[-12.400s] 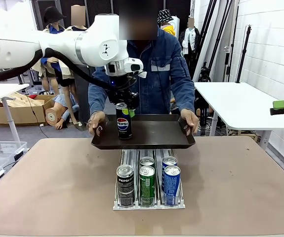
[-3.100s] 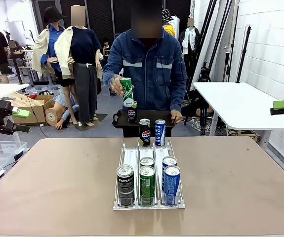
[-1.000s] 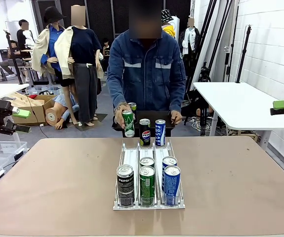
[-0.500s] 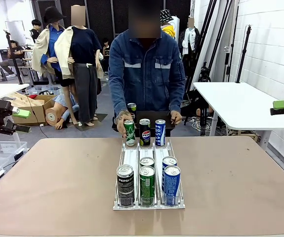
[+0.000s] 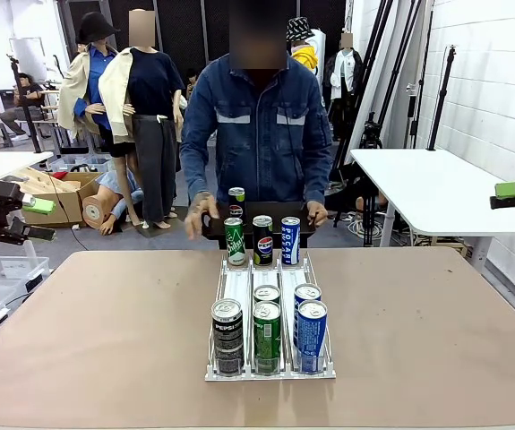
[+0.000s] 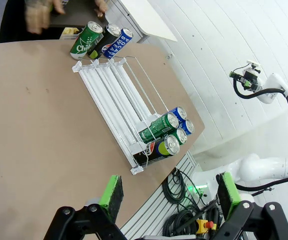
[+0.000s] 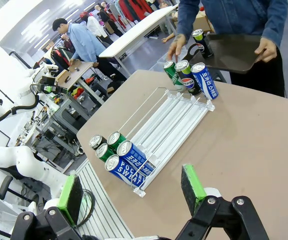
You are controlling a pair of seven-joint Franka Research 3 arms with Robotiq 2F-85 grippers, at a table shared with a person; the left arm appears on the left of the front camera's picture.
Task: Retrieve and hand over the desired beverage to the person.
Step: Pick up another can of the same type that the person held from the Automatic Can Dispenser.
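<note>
Hand off the can now: half a second ago the person's hand (image 5: 200, 215) gripped the green can (image 5: 234, 242); it has let go and drawn back, hanging just beyond the far end of the rack (image 5: 237, 285). Green can stands upright on the table just past the rack's left lane, far end. Beside it, same end: far Pepsi can (image 5: 262, 240) just past the middle lane, Pocari can (image 5: 290, 240) just past the right lane, all three close together. Person (image 5: 257, 125), blue denim jacket, stands beyond the rack's far end, other hand on a dark tray (image 5: 275, 215) with one can (image 5: 236, 203) upright on it. Rack's near end: near Pepsi can (image 5: 227, 336), a second green can (image 5: 267, 336), a blue can (image 5: 311, 333) in front, two more right behind. Rack sits mid table (image 5: 105, 322). Left claw (image 6: 170, 187) spread wide, pinching nothing, well off the rack's left side. Right claw (image 7: 132, 180) likewise spread and empty, well off the rack's right side.
</note>
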